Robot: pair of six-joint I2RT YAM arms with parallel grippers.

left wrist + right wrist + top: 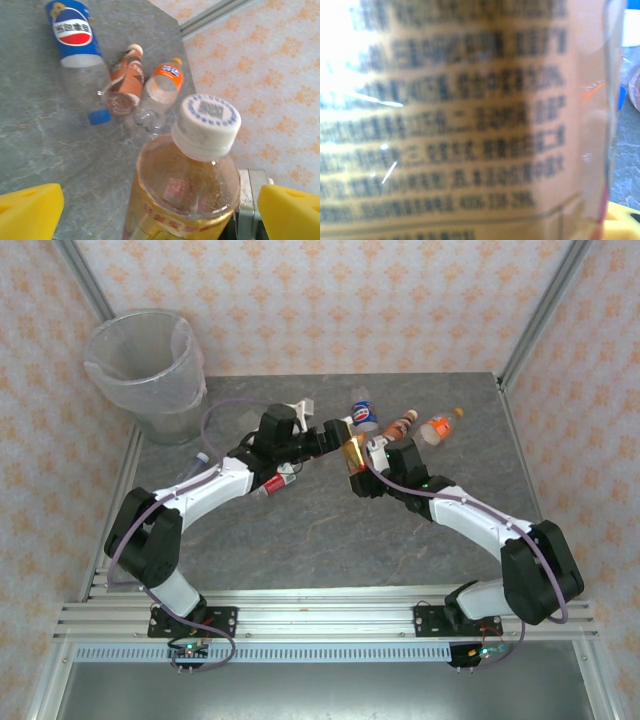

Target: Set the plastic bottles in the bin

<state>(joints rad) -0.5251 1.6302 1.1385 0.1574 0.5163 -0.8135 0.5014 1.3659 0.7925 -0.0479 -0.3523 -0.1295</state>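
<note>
Left wrist view first: the left fingers point(30, 212) stand wide apart, one yellow pad on each side of the gold-labelled bottle point(185, 190). Neither touches it, and its white cap points straight back at the camera. In the right wrist view that same label is pressed up close and blurred, with the right fingers point(621, 223) at the edge. The bottle hangs clear of the tabletop point(330, 540) mid-scene, so I judge the right fingers are clamped on its body.

It looks like a hand-over to the left arm, the one on the bin's side. To do it well, the left fingers want to reach past the cap onto the shoulder and close squarely before the right lets go. The neck is smooth and tapered, so a pinch too near the cap could slip.

A red-labelled bottle point(277, 481) lies half under the left forearm, where a careless swing could knock it. Beyond the hand-over three more lie close together: the blue-labelled bottle point(75, 37), the brown-labelled bottle point(125, 82) and the orange-labelled bottle point(162, 87). At the far left corner the bin point(160, 405) stands open, with a clear bottle close by its base. The carry must clear its rim.
</note>
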